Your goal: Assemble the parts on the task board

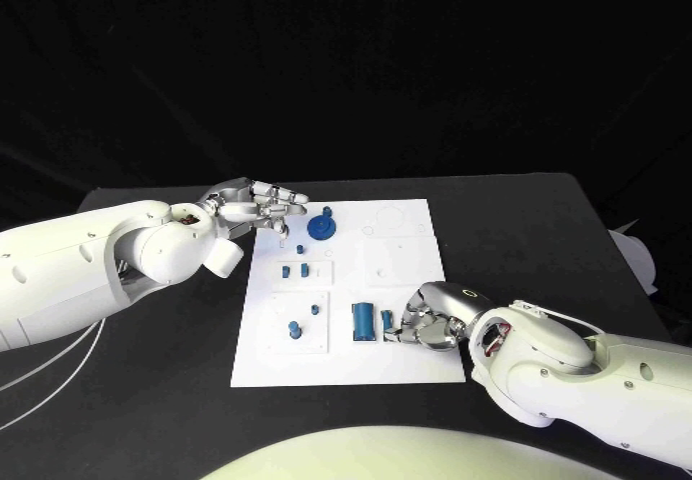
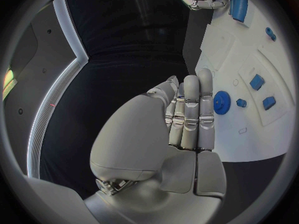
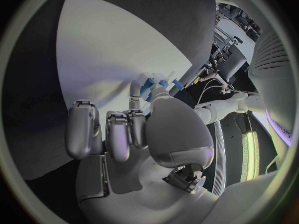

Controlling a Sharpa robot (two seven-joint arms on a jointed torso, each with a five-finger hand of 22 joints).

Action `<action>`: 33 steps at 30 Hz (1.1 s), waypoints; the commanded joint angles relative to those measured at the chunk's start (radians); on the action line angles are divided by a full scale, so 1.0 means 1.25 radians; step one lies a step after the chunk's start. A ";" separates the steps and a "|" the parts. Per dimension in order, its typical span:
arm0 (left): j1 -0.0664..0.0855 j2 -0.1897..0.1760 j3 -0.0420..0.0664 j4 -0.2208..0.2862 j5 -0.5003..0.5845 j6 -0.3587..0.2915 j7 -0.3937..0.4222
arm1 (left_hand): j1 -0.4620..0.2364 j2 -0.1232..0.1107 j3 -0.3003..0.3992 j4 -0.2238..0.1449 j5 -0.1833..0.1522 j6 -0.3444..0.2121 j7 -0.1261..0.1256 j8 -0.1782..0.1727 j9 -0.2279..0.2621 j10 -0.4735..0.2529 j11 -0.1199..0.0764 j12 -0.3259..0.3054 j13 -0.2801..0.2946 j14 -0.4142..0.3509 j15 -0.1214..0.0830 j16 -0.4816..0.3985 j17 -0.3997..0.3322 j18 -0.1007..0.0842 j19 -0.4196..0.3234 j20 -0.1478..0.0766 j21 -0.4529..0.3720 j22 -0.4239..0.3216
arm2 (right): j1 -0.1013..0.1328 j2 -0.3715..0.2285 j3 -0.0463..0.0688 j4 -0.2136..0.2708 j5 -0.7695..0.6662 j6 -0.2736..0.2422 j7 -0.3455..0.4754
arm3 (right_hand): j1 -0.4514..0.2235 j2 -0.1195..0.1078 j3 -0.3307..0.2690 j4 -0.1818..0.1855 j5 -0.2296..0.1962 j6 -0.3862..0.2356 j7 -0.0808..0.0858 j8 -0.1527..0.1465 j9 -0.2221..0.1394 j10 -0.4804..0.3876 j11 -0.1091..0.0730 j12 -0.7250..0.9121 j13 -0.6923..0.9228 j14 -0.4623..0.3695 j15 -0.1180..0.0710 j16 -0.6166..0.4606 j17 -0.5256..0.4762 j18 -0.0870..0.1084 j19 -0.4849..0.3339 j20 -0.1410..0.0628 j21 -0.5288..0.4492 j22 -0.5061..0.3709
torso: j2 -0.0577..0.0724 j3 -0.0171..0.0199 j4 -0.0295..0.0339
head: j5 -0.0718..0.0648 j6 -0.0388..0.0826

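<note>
The task board (image 1: 389, 290) lies flat in the middle of the black tabletop (image 1: 548, 230), and both hands are at it.

The left hand (image 1: 260, 208) hovers at the board's far-left corner, fingers stretched out side by side and holding nothing; the left wrist view shows them straight and together, released. Just beyond its fingertips sits the blue gear (image 1: 323, 227), a round toothed part lying on the board near that far edge. From the wrist it appears right beside the fingertips (image 2: 206, 79); I cannot tell whether they touch it.

Towards the near edge from the gear, small blue pegs (image 1: 296, 270) stand in a raised tray, with another tiny blue piece (image 1: 300, 248) between them and the gear. Nearer still, two more blue parts (image 1: 297, 328) sit in a second tray on the board's left side.

The right hand (image 1: 433, 320) is at the board's near-right area, fingers curled down. Beside it stands the blue block (image 1: 364, 320), the biggest blue part, and a smaller blue piece (image 1: 388, 320) lies between the block and the hand, right at the fingertips. The right wrist view shows blue (image 3: 149, 87) beyond the fingertips, and this hand looks to be hovering above the board by that small piece.
</note>
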 commanded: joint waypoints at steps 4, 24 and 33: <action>0.000 0.002 0.000 0.002 -0.001 0.015 0.003 | 0.005 -0.001 0.004 0.001 0.000 -0.005 0.000 0.003 -0.001 -0.007 -0.001 0.003 -0.001 -0.005 0.000 0.004 -0.001 0.010 0.000 -0.001 0.005 0.001 | 0.001 0.003 0.000 -0.005 -0.006 0.043 -0.009 | 0.020 0.000 -0.008 -0.007 -0.006 -0.007 -0.002 0.004 -0.001 0.039 -0.006 -0.001 0.138 0.076 -0.004 0.001 0.178 -0.007 0.019 -0.005 -0.001 0.155 | 0.000 -0.0007 -0.0001 | -0.001 0.000; 0.000 0.004 0.000 0.001 -0.001 0.013 0.010 | 0.005 -0.002 0.006 0.000 0.000 -0.005 0.000 0.003 -0.001 -0.007 -0.001 0.003 -0.001 -0.005 0.000 0.004 -0.001 0.010 0.000 -0.001 0.006 0.001 | 0.012 -0.008 0.001 0.001 0.029 -0.034 0.086 | 0.063 -0.004 -0.018 -0.006 -0.026 -0.023 0.003 -0.002 -0.003 0.021 -0.003 -0.035 0.114 0.068 -0.002 -0.019 0.143 0.002 0.002 -0.005 -0.057 0.142 | -0.002 -0.0012 -0.0001 | 0.000 0.007; -0.004 0.013 0.000 -0.006 0.024 -0.031 0.062 | -0.029 -0.017 -0.003 0.013 0.000 -0.007 0.000 0.003 -0.003 -0.007 0.001 0.007 -0.002 -0.004 0.004 0.007 -0.003 0.009 -0.005 0.002 0.007 0.004 | 0.069 -0.024 0.002 -0.052 0.326 -0.068 0.355 | 0.132 -0.004 -0.041 -0.010 -0.027 -0.092 0.042 -0.043 -0.022 -0.120 0.030 -0.278 -0.064 0.000 0.027 -0.208 -0.105 0.063 -0.130 0.021 -0.463 0.022 | -0.015 -0.0079 -0.0019 | -0.002 0.029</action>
